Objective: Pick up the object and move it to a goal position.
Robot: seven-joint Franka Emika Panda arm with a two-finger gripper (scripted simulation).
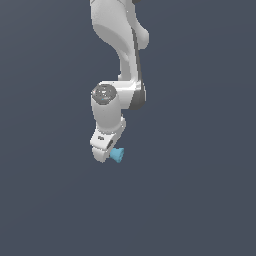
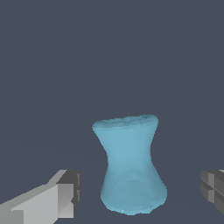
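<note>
Though unlabelled, object point(image 2: 131, 168) between hand point(image 2: 142, 192) fingers.

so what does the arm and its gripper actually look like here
The arm is glossy white with rounded links, dark grey seams and a dark band at the joint beside a silvery round cap. The gripper has blocky light grey fingers tipped with darker grey pads. No cables show.

Light-blue object point(image 2: 131, 168), white arm point(image 1: 107, 107), seemingly grey-tipped tool point(image 2: 140, 192).
</note>
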